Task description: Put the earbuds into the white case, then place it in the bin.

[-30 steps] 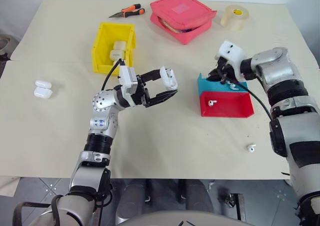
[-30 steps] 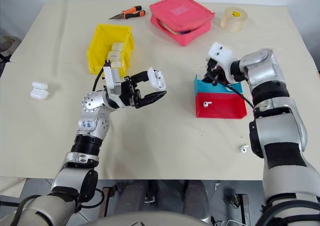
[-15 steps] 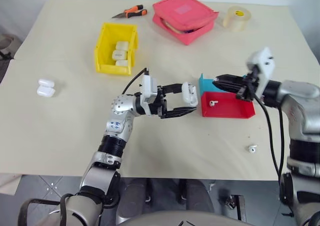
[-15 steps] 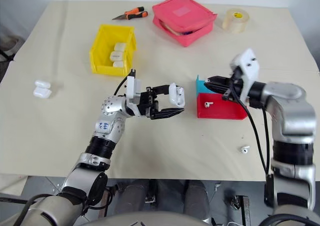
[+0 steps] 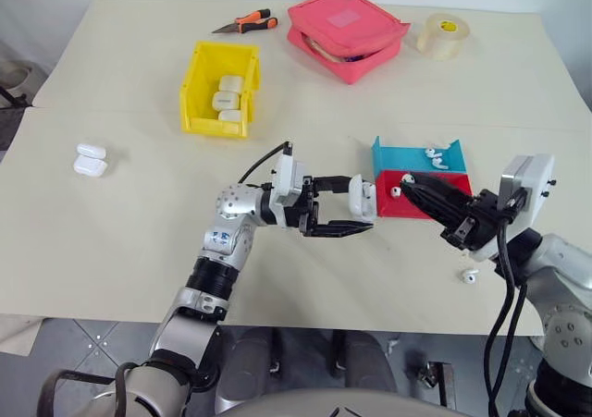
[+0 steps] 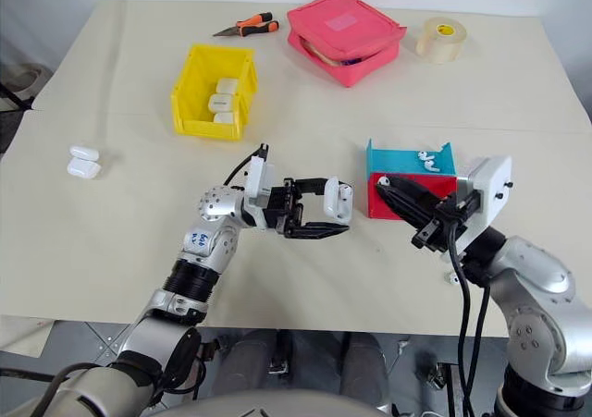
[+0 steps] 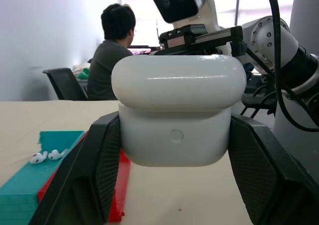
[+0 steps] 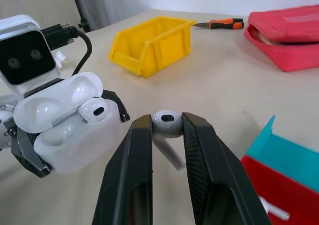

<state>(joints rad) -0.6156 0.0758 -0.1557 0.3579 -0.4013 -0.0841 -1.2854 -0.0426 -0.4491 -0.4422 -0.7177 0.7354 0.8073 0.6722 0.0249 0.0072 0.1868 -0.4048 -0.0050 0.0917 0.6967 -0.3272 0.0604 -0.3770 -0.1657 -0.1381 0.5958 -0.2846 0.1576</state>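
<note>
The left pincer (image 5: 359,211) clamped the smooth, probably slippery open case (image 8: 65,120) by its sides, while the right pincer (image 8: 167,126) pinched a tiny light earbud (image 8: 167,122).

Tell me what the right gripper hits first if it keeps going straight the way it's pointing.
Most likely the open white case held in the left gripper. The right gripper, shut on an earbud, points across at it, with bare table between. Depth is hard to judge, so it could pass just beside.
</note>
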